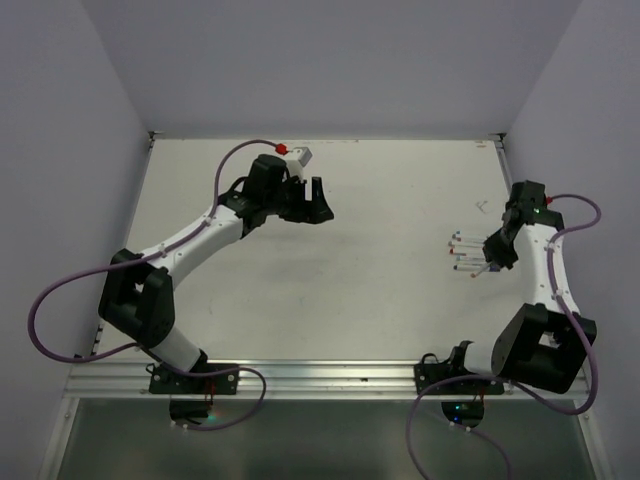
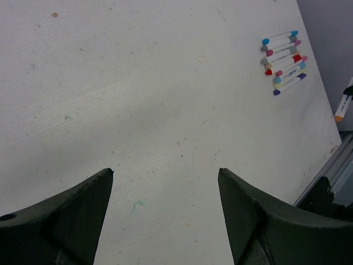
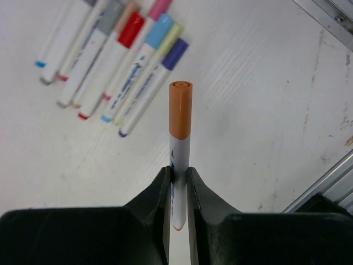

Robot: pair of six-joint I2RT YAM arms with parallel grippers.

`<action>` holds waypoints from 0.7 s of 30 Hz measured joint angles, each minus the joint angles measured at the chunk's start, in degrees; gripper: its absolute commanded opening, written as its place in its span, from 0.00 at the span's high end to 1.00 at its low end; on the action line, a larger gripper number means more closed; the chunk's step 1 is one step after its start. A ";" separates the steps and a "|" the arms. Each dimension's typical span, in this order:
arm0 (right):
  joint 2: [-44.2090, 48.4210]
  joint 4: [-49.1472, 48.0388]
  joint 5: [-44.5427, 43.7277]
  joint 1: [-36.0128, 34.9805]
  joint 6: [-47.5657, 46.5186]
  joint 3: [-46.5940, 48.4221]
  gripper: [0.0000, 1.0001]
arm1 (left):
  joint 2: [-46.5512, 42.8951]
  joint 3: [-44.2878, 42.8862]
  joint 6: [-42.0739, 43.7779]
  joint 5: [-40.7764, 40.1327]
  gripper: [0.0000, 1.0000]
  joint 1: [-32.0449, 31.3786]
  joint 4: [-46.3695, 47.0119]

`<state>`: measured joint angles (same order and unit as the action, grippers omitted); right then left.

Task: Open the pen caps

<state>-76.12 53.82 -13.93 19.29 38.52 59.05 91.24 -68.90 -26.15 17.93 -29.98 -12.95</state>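
Observation:
My right gripper [image 3: 177,174] is shut on the white body of a pen, whose orange cap [image 3: 180,110] is on and points away from me, above the table. A row of several capped pens [image 3: 110,61] lies just beyond it, with purple [image 3: 175,53], light blue [image 3: 159,30] and red [image 3: 131,30] caps on. In the top view the row [image 1: 460,250] lies left of my right gripper [image 1: 490,265]. My left gripper [image 2: 165,171] is open and empty over bare table, far from the pens [image 2: 284,61], at the back left in the top view [image 1: 305,200].
The white table [image 1: 380,200] has walls on three sides. An aluminium rail [image 1: 330,375] runs along the near edge and shows in the right wrist view [image 3: 331,14]. The held orange pen shows at the left wrist view's right edge [image 2: 342,107].

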 measured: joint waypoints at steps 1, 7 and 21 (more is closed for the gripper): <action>0.61 0.74 0.33 -1.73 -0.63 1.97 1.00 | 0.02 -0.66 -0.33 0.26 0.20 0.00 -0.76; -0.87 1.68 6.16 -16.83 -6.60 9.90 1.00 | 0.02 -2.80 -4.85 5.22 0.22 0.33 -1.77; 6.19 -9.25 26.73 -44.13 -22.43 -2.54 1.00 | -14.34 17.75 -26.49 17.22 0.36 3.39 16.85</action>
<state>-69.93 44.58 12.80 -24.84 16.10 56.51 76.90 -51.16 -52.64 35.16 -26.59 3.90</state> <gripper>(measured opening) 0.160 0.675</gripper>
